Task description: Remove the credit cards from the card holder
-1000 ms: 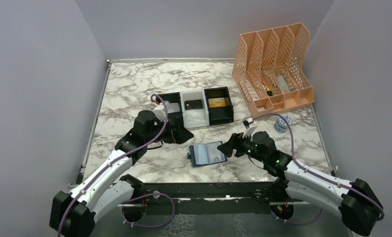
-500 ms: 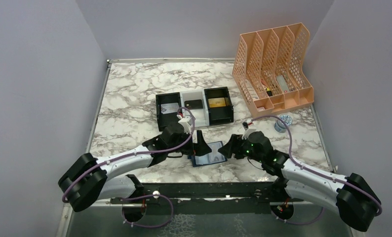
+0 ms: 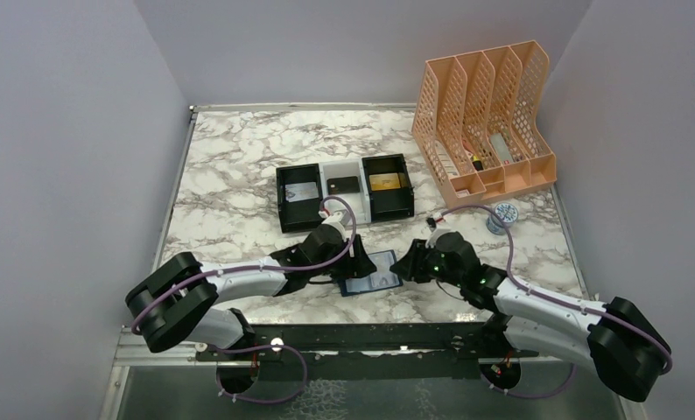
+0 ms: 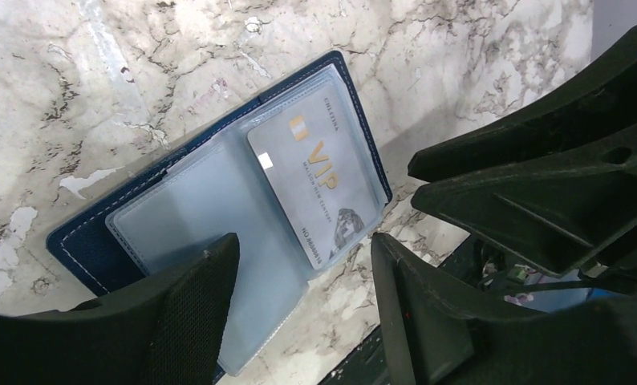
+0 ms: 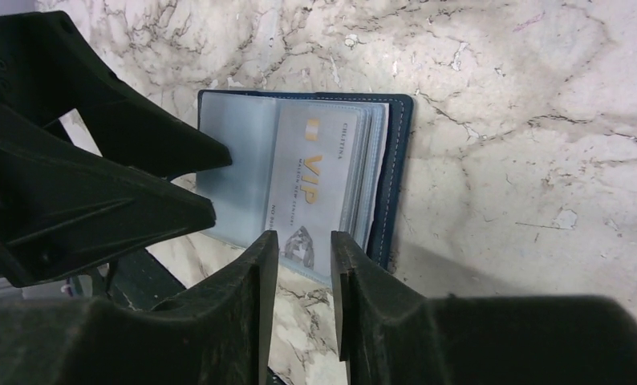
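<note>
Left fingers [image 4: 188, 321] wide, right fingers [image 5: 219, 321] barely parted — both empty at card holder [image 4: 219, 200] edges.

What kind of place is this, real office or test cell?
Likely a staged robot test cell: plain walls box in a marble-print table, with office props, a peach file rack and card tray.

I count four thin plastic cards [image 4: 319, 188], one open navy folding card holder [image 4: 79, 247], one black-and-white three-compartment tray [image 3: 279, 199] and one peach file rack [image 3: 480, 114] at two o'clock.
</note>
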Tool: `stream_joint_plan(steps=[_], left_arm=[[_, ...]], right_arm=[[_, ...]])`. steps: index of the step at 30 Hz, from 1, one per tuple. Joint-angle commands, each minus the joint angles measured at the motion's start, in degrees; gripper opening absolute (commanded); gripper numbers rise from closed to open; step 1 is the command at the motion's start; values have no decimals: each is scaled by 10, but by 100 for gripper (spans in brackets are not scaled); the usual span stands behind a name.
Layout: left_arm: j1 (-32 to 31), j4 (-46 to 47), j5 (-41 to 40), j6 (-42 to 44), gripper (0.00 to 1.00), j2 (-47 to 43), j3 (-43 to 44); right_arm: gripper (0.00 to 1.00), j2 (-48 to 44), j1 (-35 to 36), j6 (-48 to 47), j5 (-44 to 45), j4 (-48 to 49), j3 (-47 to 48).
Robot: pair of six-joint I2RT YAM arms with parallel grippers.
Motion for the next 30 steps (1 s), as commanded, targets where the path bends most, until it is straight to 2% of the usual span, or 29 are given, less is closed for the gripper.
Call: stream_joint_plan(steps=[1,10,24,30], left_arm=[[-10,23,-26,-12,62,19,16],[-21,23,-52,-23,49,29,-5],[-27,25,-35,-1,45,53,8],[-32,68,-50,-36,34,61,-32]], right_arm=[[29,18,1,4,-18,39,15],[15,96,0,-31,-22,42,56],[9,212,1,-45,-17,30,63],[9,205,1,-23,-15,43,40]])
